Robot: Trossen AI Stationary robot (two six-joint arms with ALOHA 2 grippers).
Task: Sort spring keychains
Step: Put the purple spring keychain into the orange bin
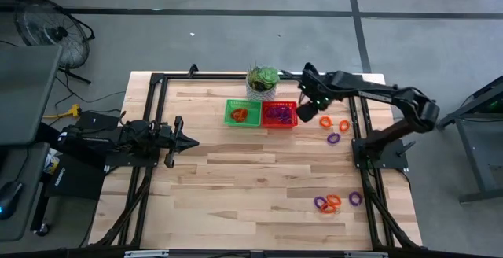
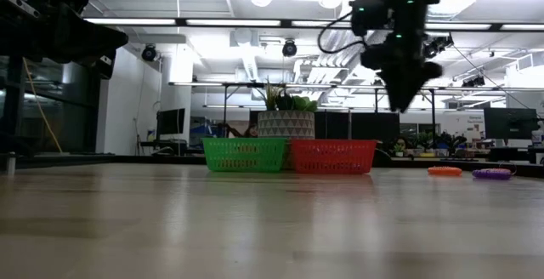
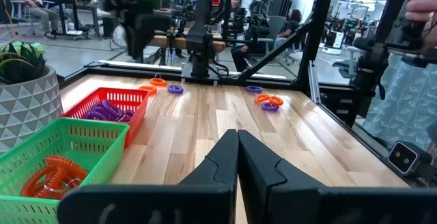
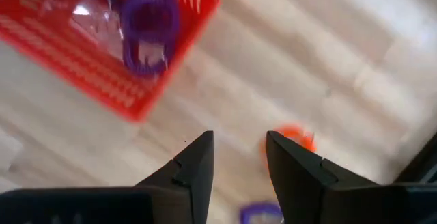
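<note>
High view. The right gripper [image 1: 305, 113] hangs just beside the red basket [image 1: 279, 114], at its right edge; the left gripper [image 1: 191, 141] waits high over the counter [image 1: 236, 187], well apart from both baskets. Purple keychains [image 1: 275, 115] fill the red basket and orange ones [image 1: 240, 115] lie in the green basket [image 1: 243, 113], so colour likely decides the bin. Loose keychains lie right of the baskets [image 1: 333, 130] and in a cluster near the front right corner [image 1: 334, 203]. A potted plant [image 1: 262, 81] stands behind the baskets.

Low view. The right gripper [image 2: 402, 100] is raised clear of the pale wooden counter; two keychains [image 2: 469, 172] rest at right. An office with ceiling lights lies behind.

Left wrist view. The left fingers [image 3: 237, 159] are pressed together and hold nothing. People sit at desks beyond the frame.

Right wrist view. The right fingers [image 4: 198, 162] stand apart and empty; a purple keychain [image 4: 147, 26] shows over the red basket, probably just released. An orange one [image 4: 295, 139] lies beyond the fingertips, a likely next target.
</note>
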